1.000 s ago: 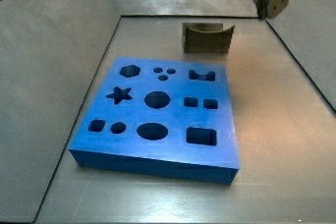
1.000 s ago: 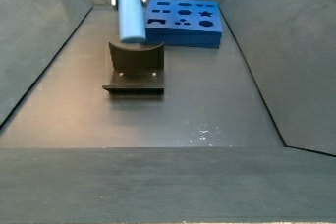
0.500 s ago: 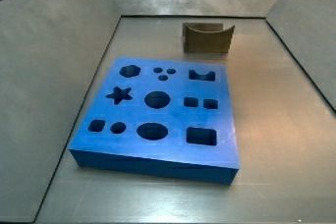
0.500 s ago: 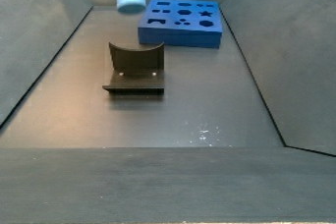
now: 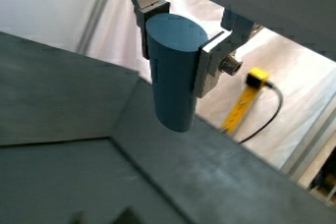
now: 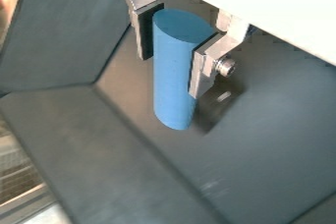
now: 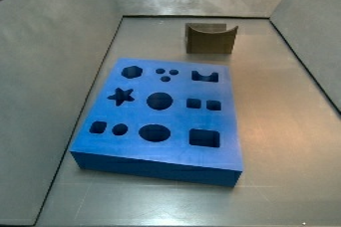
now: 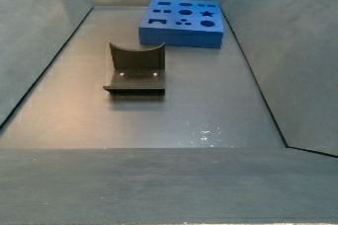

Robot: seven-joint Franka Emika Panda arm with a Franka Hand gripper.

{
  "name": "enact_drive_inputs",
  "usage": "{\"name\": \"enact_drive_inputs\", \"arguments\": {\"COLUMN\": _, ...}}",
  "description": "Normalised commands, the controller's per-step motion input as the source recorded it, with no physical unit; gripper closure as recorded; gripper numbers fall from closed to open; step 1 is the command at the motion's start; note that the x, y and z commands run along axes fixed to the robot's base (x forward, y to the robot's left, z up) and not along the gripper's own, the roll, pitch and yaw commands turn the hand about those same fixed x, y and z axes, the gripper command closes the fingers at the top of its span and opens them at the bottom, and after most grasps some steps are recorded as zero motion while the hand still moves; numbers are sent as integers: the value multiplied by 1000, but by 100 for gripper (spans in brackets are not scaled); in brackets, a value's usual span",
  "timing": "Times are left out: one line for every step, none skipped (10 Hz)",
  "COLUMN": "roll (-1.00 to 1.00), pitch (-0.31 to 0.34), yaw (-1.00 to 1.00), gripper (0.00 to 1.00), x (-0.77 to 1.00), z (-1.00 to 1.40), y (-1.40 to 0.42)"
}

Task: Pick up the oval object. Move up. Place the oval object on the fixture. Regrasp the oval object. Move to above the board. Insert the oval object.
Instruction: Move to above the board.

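Clamping the oval object (image 5: pixel 174 71) high above the floor, the gripper (image 5: pixel 178 43) holds it tilted — seemingly clear of everything.

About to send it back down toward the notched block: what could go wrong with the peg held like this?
The gripper clamps only the top of the long blue oval peg, so most hangs unsupported and it may tilt further on contact. The olive-brown notched fixture has a wide, shallow notch; a large offset could miss it. The gripper is out of both side views.

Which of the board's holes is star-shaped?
The star hole in the board's edge column, between hexagon and circle; the gripper, up high, clamps the oval object.
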Motion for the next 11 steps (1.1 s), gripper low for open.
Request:
{"name": "enact_drive_inputs", "arguments": {"roll": -1000, "pitch": -103, "yaw": -54, "gripper": 100, "x": -541, "z": 273, "y": -1000}}
{"name": "enact_drive_inputs", "arguments": {"roll": -1000, "pitch": -113, "yaw": -62, "gripper": 100, "x": -555, "z": 282, "y": -1000}}
{"name": "enact_drive_inputs", "arguments": {"roll": -1000, "pitch": -116, "yaw": -68, "gripper": 100, "x": -573, "z": 284, "y": -1000}}
{"name": "enact_drive_inputs", "arguments": {"roll": -1000, "pitch": -118, "yaw": -74, "gripper": 100, "x": -591, "z": 286, "y": -1000}}
{"name": "enact_drive_inputs", "arguments": {"roll": -1000, "pitch": -125, "yaw": -80, "gripper": 100, "x": -622, "z": 296, "y": -1000}}
{"name": "enact_drive_inputs", "arguments": {"roll": -1000, "pitch": -134, "yaw": -84, "gripper": 100, "x": -660, "z": 299, "y": -1000}}
{"name": "enact_drive_inputs", "arguments": {"roll": -1000, "pitch": -140, "yaw": -88, "gripper": 100, "x": -690, "z": 302, "y": -1000}}
{"name": "enact_drive_inputs", "arguments": {"roll": -1000, "pitch": -161, "yaw": -87, "gripper": 100, "x": -427, "z": 164, "y": -500}}
{"name": "enact_drive_inputs", "arguments": {"roll": -1000, "pitch": -171, "yaw": -80, "gripper": 100, "x": -253, "z": 72, "y": -203}}
{"name": "enact_drive_inputs", "arguments": {"roll": -816, "pitch": -133, "yaw": -65, "gripper": 100, "x": -156, "z": 25, "y": -79}}
{"name": "enact_drive_inputs", "arguments": {"roll": -507, "pitch": -95, "yaw": -31, "gripper": 100, "x": -118, "z": 35, "y": -41}}
